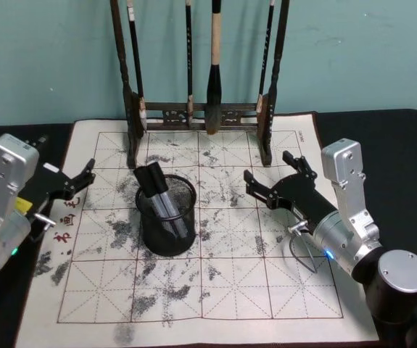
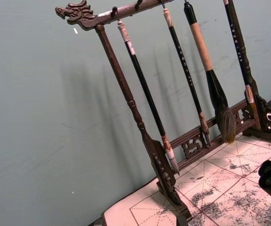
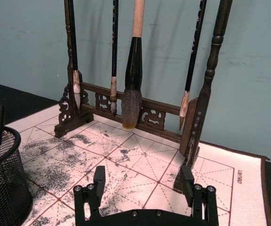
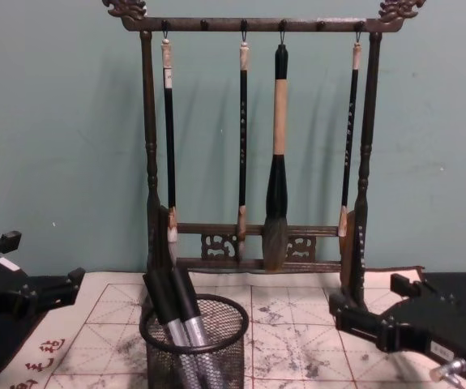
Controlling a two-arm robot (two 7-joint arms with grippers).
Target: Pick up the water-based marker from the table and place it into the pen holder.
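Observation:
The black wire-mesh pen holder (image 1: 166, 221) stands on the gridded cloth of the table (image 1: 230, 290), left of centre. Black-capped, silver-barrelled markers (image 1: 157, 190) lean inside it, also seen in the chest view as markers (image 4: 176, 312) in the pen holder (image 4: 196, 348). No marker lies on the cloth. My left gripper (image 1: 83, 181) hovers open at the cloth's left edge, beside the holder. My right gripper (image 1: 270, 170) is open and empty to the holder's right. In the right wrist view, my right gripper (image 3: 143, 183) has nothing between its fingers, and the pen holder (image 3: 3, 188) sits off to one side.
A tall dark wooden brush rack (image 1: 201, 112) with several hanging brushes stands at the back of the cloth, behind the holder. The teal wall is right behind it. Dark bare table (image 1: 404, 145) borders the cloth on both sides. The cloth's front half holds only ink stains.

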